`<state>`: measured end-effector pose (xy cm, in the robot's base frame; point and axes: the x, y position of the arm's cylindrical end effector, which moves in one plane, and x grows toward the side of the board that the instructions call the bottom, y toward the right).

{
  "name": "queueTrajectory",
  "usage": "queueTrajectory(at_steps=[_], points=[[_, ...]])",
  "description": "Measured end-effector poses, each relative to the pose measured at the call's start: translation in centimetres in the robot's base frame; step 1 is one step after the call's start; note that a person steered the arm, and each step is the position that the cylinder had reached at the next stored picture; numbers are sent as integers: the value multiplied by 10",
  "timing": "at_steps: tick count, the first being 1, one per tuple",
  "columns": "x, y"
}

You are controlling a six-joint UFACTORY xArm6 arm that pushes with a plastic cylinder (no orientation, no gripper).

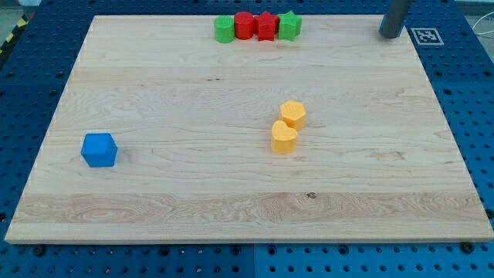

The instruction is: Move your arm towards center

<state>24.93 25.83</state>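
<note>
my tip [390, 35] at board's [231, 201] top-right edge, holding nothing; bare wood between it and yellow blocks [288, 126] lower-left.

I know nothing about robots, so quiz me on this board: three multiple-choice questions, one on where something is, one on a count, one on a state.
1. Where is my tip?
A. at the view's top right, to the right of the row of blocks
B. beside the blue cube
C. between the two yellow blocks

2. How many blocks lie on the board?
A. five
B. seven
C. nine

3. How do the two yellow blocks stand to each other?
A. stacked
B. far apart
C. close side by side

Answers:
1. A: the rod meets the board near its top right corner, clear of every block.
2. B: a green block, red block, red block and green block in the top row, the blue cube, and two yellow blocks.
3. C: they sit next to each other near the board's middle, both on the wood.
</note>
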Motion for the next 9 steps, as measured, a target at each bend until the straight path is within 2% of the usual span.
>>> queueTrajectory(at_steps=[1, 3, 6, 9], points=[[8, 0], [65, -12], [135, -107], [145, -211]])
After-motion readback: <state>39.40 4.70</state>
